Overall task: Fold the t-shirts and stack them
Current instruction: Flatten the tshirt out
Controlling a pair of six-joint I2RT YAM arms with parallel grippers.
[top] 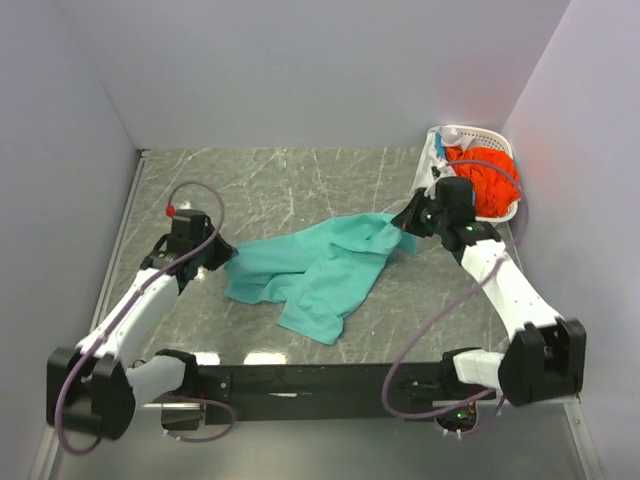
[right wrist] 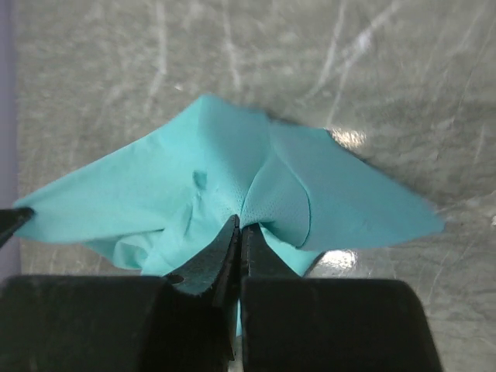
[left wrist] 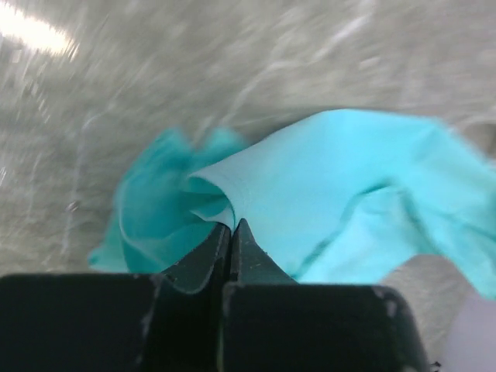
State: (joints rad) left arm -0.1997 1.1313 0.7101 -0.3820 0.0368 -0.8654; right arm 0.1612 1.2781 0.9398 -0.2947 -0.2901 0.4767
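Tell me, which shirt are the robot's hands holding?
The teal-green t-shirt, pinched by the left gripper and right gripper. The orange-red t-shirt lies in the basket.

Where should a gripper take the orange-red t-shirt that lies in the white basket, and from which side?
Pinch a fold at the top of the orange-red t-shirt, where it bulges above the rim of the white basket. Come from above: the basket stands in the far right corner, walls are close behind and beside it, and its sides would likely block a low approach.
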